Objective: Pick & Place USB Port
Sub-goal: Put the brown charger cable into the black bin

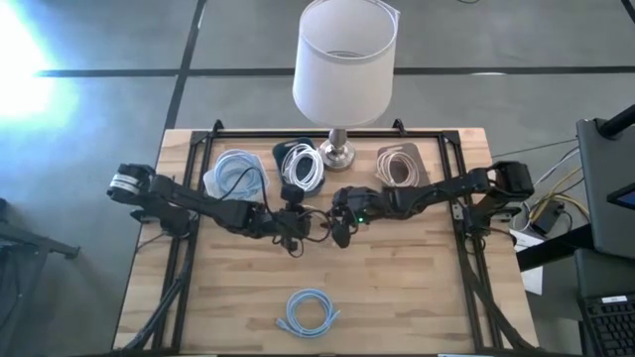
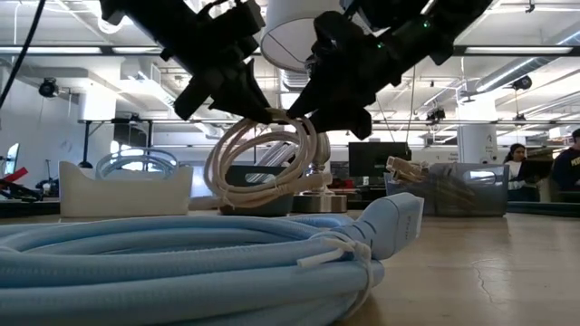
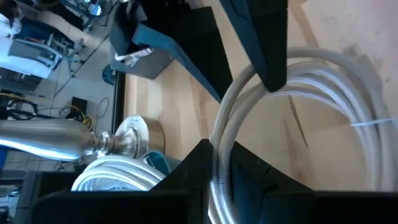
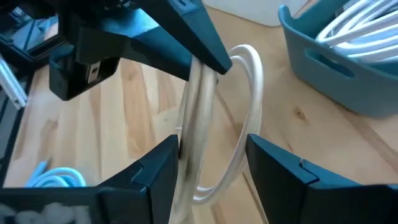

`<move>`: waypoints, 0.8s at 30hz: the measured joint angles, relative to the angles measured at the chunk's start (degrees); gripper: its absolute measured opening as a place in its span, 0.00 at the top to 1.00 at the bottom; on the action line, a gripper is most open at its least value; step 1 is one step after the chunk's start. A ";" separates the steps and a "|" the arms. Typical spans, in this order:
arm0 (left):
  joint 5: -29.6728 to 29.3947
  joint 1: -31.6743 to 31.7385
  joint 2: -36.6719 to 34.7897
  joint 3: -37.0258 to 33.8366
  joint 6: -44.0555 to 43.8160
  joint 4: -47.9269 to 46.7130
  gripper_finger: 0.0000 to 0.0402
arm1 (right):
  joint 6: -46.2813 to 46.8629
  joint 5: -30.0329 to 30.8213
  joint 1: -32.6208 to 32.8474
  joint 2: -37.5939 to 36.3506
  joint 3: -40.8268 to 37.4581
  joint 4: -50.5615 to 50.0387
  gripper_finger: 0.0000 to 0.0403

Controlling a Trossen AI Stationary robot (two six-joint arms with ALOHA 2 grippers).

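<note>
A cream USB cable coil (image 2: 267, 163) hangs upright between my two grippers over the table's middle. My left gripper (image 1: 296, 234) (image 3: 233, 118) comes from the table's left and is shut on the coil's top. My right gripper (image 1: 342, 224) (image 4: 212, 144) comes from the right and is open, with a finger on each side of the coil (image 4: 199, 118). Whether either finger touches the coil, I cannot tell. The coil's lowest loop (image 2: 267, 201) is close to the table; whether it rests there, I cannot tell. My left gripper pinches the coil's upper arc (image 3: 227, 106) between its two fingers (image 3: 270, 56), several strands together. The fingers come slanting down from the table's left and lie across the strands. The coil hangs below them, upright on edge, with a tie (image 3: 373, 123) around the bundle.
A lamp (image 1: 342, 69) with a white shade stands at the far middle. Beside its foot are three trays: one with a light blue cable (image 1: 238, 177), one with a white cable (image 1: 302, 167), one with a cream cable (image 1: 400, 167). A light blue coil (image 1: 311, 312) lies near the near edge.
</note>
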 joint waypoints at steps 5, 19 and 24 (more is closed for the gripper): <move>-0.40 -0.86 -0.09 0.00 0.06 0.78 0.88 | -0.64 -0.09 -0.01 -0.08 0.21 -0.01 0.54; -0.21 -3.47 -0.20 0.07 -1.77 2.91 0.89 | -1.97 -0.63 0.02 -0.82 1.67 -6.63 0.64; -0.76 -4.24 -0.27 0.07 -1.58 2.48 0.89 | -1.99 -0.73 -0.09 -0.80 1.64 -8.08 0.64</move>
